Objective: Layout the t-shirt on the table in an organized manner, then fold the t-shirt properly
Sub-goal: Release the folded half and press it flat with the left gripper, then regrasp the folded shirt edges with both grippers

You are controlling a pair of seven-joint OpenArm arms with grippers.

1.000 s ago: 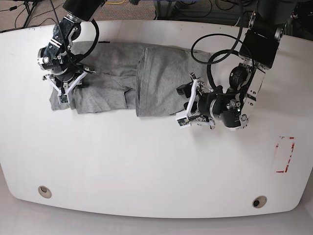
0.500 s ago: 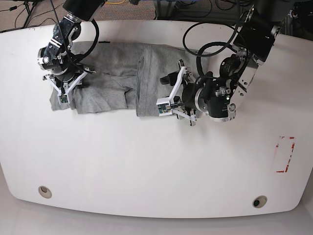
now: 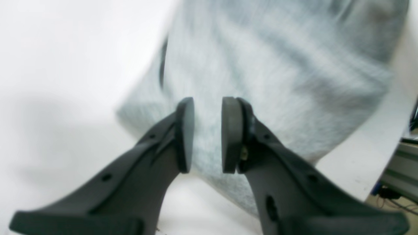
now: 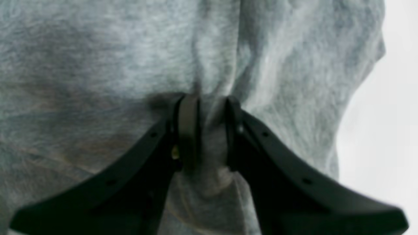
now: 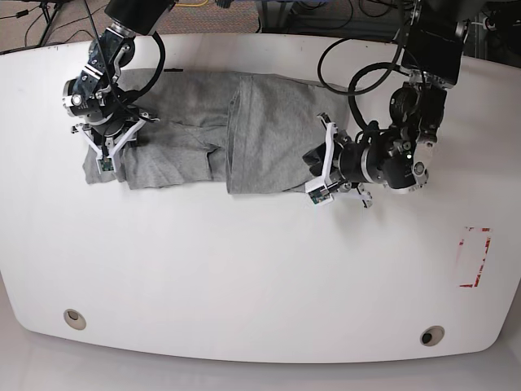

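The grey t-shirt (image 5: 269, 122) lies crumpled and partly folded along the far part of the white table (image 5: 244, 269). My right gripper (image 5: 106, 155) is at its left end, shut on a bunched fold of fabric (image 4: 210, 130); the shirt (image 4: 98, 65) fills that view. My left gripper (image 5: 316, 175) is at the shirt's right lower edge. In the left wrist view it (image 3: 205, 133) is open by a narrow gap above the shirt's edge (image 3: 277, 65), with nothing seen pinched between its pads. The lettering is hidden.
Two round grommet holes (image 5: 74, 318) (image 5: 431, 336) sit near the front edge. A red-outlined rectangle (image 5: 475, 258) is at the right. Cables and a metal frame (image 3: 401, 169) lie beyond the table's far edge.
My left arm swung left over the shirt half a second ago and has come back right to the shirt's right lower edge. My right gripper has not moved.
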